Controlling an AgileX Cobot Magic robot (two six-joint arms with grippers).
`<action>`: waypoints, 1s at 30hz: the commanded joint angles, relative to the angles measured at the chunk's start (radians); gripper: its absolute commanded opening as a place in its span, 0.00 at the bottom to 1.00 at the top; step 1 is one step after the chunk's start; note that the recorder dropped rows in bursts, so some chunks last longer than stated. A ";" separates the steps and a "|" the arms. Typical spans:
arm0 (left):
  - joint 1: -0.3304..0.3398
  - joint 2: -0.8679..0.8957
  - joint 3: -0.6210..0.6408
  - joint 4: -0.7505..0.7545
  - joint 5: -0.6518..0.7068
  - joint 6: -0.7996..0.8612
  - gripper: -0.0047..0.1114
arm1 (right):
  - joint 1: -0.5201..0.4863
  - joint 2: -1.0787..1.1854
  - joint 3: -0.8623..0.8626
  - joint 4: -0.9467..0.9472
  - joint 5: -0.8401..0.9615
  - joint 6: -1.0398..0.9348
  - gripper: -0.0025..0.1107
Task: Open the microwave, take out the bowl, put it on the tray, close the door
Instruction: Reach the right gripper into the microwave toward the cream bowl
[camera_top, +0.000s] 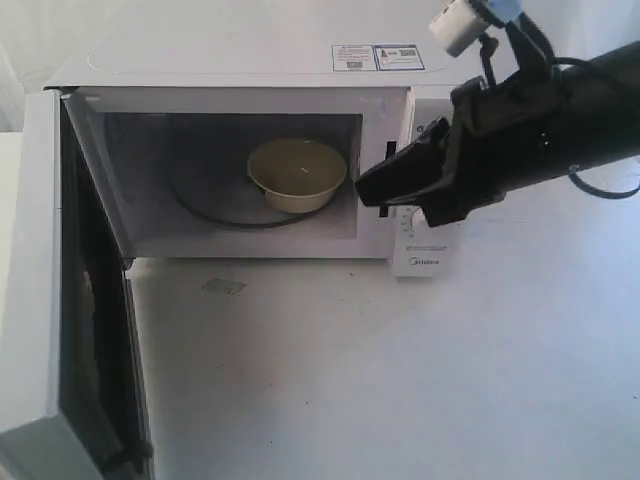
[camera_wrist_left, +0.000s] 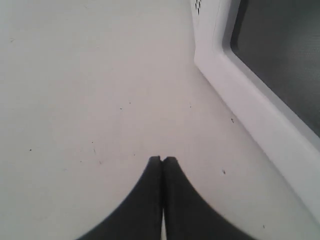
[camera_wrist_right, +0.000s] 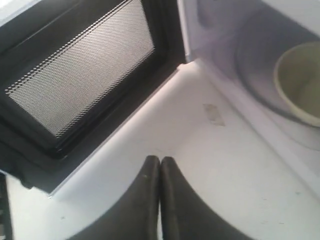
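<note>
The white microwave stands at the back of the table. Its door is swung wide open to the left. The cream bowl sits inside on the round turntable; its rim also shows in the right wrist view. My right gripper hovers shut and empty in front of the knob panel, just right of the cavity opening and apart from the bowl. In its wrist view the right gripper has its fingers pressed together. My left gripper is shut and empty over the table beside the door's outer face. The tray is in view under the bowl.
The door's inner mesh window faces right. A small patch of tape lies on the white table in front of the microwave. Label stickers sit on the microwave's top.
</note>
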 joint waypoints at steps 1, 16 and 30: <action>-0.002 -0.005 0.004 0.000 0.003 -0.007 0.04 | 0.061 0.086 -0.004 0.115 0.101 -0.004 0.02; -0.002 -0.005 0.004 0.000 0.003 -0.007 0.04 | 0.451 0.133 -0.004 -0.273 -0.483 -0.082 0.02; -0.002 -0.005 0.004 0.000 0.003 -0.007 0.04 | 0.580 0.325 -0.016 -0.524 -0.919 -0.106 0.02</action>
